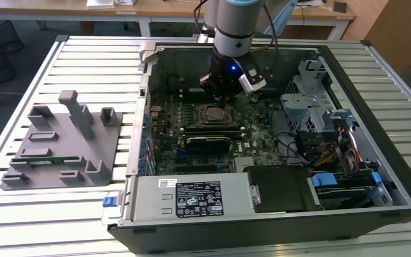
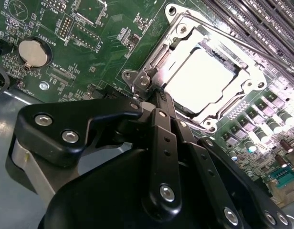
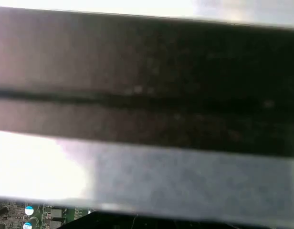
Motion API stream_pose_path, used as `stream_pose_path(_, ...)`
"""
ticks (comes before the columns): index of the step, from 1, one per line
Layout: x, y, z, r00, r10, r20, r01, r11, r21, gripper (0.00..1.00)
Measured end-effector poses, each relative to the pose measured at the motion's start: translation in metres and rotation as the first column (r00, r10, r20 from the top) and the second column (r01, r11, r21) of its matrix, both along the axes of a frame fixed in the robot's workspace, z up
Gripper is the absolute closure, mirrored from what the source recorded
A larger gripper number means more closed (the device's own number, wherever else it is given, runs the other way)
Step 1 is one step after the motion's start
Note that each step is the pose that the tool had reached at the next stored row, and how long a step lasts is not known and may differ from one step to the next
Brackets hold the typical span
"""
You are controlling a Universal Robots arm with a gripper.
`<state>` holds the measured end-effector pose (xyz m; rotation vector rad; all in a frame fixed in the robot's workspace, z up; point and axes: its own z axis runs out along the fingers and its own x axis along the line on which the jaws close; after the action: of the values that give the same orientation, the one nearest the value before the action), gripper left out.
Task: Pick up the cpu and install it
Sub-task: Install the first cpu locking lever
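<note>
Hanging just above the green printed motherboard (image 2: 89,43), the black jointed-link gripper (image 2: 152,101) shows its jaws pressed together at the tip, with nothing between them as far as the second wrist view tells. That tip sits at one corner of the shiny metal socket frame (image 2: 142,78), by its hinge screws; whether it touches the frame I cannot tell. Directly beyond the tip, inside that frame, lies the cpu (image 2: 202,78), a flat square chip with a bright silvery top, level with the board and, by my reading, already in its seat rather than in the gripper. Being square, it offers no long axis to line up on. In the exterior view the cpu (image 1: 213,113) lies just below the gripper, a little nearer the camera. Farther out stand the black open computer case (image 1: 227,235) and, well apart at the exterior view's left, a grey moulded fixture (image 1: 62,144) on the pale slatted table (image 1: 20,214).
</note>
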<state>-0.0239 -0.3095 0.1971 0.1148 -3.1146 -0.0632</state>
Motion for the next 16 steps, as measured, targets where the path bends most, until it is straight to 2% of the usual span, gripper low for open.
stream_pose_path(5, 0.001, 0.0002, 0.0004, 1.0, 0.0, -0.0007, 0.0, 1.0, 0.0024, 0.89)
stream_pose_path(9, 0.001, 0.0002, 0.007, 1.0, 0.0, -0.001, 0.0, 1.0, 0.0065, 0.89)
stream_pose_path(14, -0.004, 0.0002, 0.0135, 1.0, 0.0, 0.0001, 0.0, 0.9998, 0.02, 0.89)
stream_pose_path(16, -0.008, 0.0002, 0.0141, 1.0, 0.0, 0.0049, 0.0, 0.9997, 0.0245, 0.89)
